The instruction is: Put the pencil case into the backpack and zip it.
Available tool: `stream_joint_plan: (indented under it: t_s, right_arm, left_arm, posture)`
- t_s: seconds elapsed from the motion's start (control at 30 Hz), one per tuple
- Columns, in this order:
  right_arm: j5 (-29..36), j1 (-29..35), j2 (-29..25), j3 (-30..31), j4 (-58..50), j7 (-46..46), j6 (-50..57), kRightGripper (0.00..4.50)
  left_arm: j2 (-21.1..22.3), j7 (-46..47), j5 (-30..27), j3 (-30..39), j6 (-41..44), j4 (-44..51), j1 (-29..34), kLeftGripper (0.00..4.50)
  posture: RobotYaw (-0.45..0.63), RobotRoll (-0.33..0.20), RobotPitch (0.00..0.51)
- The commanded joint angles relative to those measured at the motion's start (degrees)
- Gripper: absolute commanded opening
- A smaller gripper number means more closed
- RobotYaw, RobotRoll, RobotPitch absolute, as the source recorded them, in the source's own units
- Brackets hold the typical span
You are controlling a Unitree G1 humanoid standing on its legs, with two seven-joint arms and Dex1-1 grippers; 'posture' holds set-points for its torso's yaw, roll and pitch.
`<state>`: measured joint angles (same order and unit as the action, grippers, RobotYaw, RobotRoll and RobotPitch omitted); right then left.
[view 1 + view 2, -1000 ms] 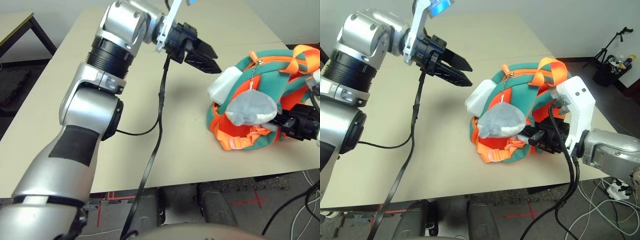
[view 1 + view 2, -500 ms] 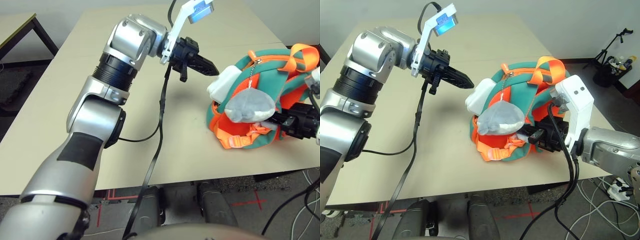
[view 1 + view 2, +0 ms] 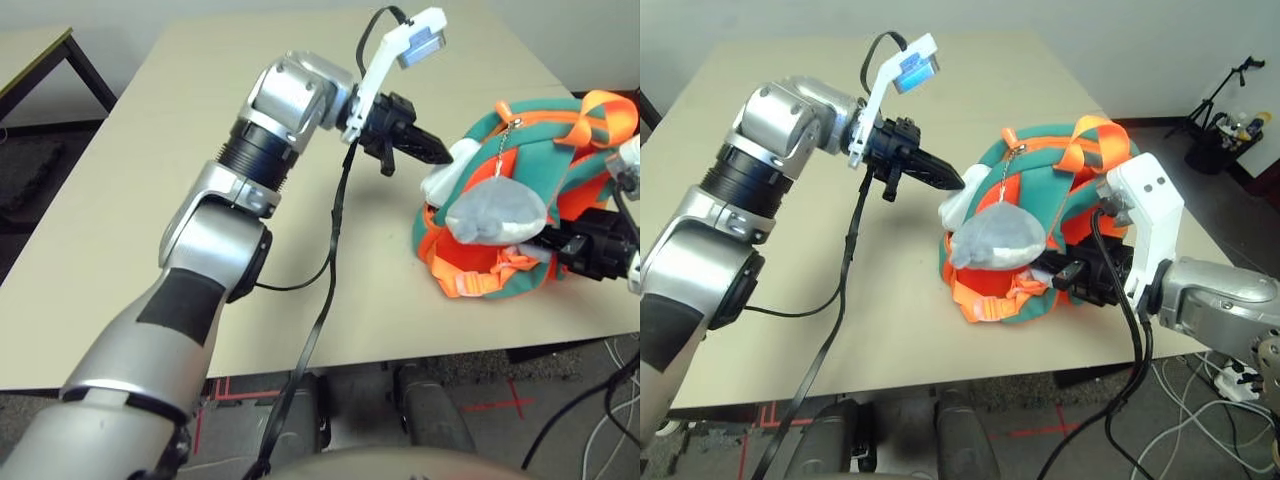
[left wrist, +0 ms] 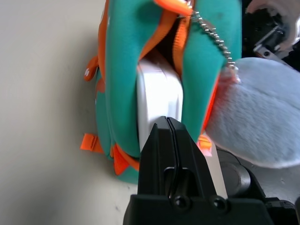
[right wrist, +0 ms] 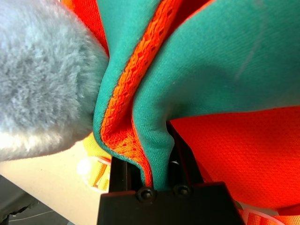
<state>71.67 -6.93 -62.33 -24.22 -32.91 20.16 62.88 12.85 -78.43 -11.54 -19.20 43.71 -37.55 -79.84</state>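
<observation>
The teal and orange backpack [image 3: 545, 140] lies on its side at the table's right, its zip open. The white pencil case [image 3: 445, 180] sticks partway out of that opening, between the teal flaps [image 4: 122, 70]. My left gripper [image 3: 447, 155] is shut and empty, its joined tips against the case's outer end [image 4: 159, 93]. The grey plush charm [image 3: 497, 213] hangs on its chain over the front of the backpack. My right gripper [image 3: 1055, 272] is low on the backpack's near side, shut on a fold of its teal fabric edge [image 5: 154, 140].
The beige table [image 3: 150, 200] has open surface to the left of the backpack and behind it. A black cable [image 3: 325, 300] hangs from my left wrist over the table's front edge. A dark side table [image 3: 40, 50] stands at far left, a tripod [image 3: 1220, 90] at far right.
My left gripper went from open to shut and moved right, up to the pencil case's end. The case sits a little deeper in the backpack. The right gripper held still.
</observation>
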Motion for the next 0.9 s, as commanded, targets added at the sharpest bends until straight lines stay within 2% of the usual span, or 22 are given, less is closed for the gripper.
stream_joint_plan:
  t_s: [0.03, 0.33, 0.47, 0.6, 0.77, 0.8, 0.9]
  right_arm:
    - [0.9, 0.0, 0.4, 0.8, -0.9, -0.2, 1.0, 0.21]
    - [1.0, -1.0, 1.3, 1.9, -0.9, -0.7, 1.2, 0.21]
    - [0.7, -1.5, 1.5, 2.3, -0.7, -0.7, 1.2, 0.21]
    - [0.0, -1.6, 1.6, 2.4, -0.3, -0.3, 1.2, 0.21]
    - [-1.4, -1.8, 1.6, 2.7, 0.5, 0.8, 0.8, 0.21]
    - [-1.8, -2.0, 1.6, 2.9, 0.8, 1.2, 0.7, 0.21]
    - [-3.5, -2.9, 1.7, 3.9, 2.1, 2.6, 0.3, 0.21]
  left_arm:
    - [-2.4, 1.9, 1.3, -0.1, -2.6, -3.6, -0.5, 0.0]
    - [-9.7, 6.7, 3.8, 0.9, -8.5, -12.0, -1.6, 0.0]
    - [-9.6, 7.5, 4.2, 2.2, -10.6, -12.5, -2.0, 0.0]
    - [-3.1, 5.8, 4.5, 3.4, -11.8, -5.7, -2.6, 0.0]
    - [6.5, 1.9, 0.2, 5.2, -3.7, 12.1, 0.2, 0.0]
    - [8.1, 1.7, -0.3, 5.6, -2.7, 15.0, 0.8, 0.43]
    - [11.8, 0.8, -1.4, 5.3, -2.5, 21.8, 2.6, 1.24]
  posture:
    - [-0.14, 0.0, 0.121]
    - [-0.15, 0.0, 0.123]
    - [-0.15, 0.0, 0.116]
    - [-0.13, 0.0, 0.107]
    - [-0.1, 0.0, 0.092]
    - [-0.08, 0.0, 0.089]
    - [-0.06, 0.0, 0.084]
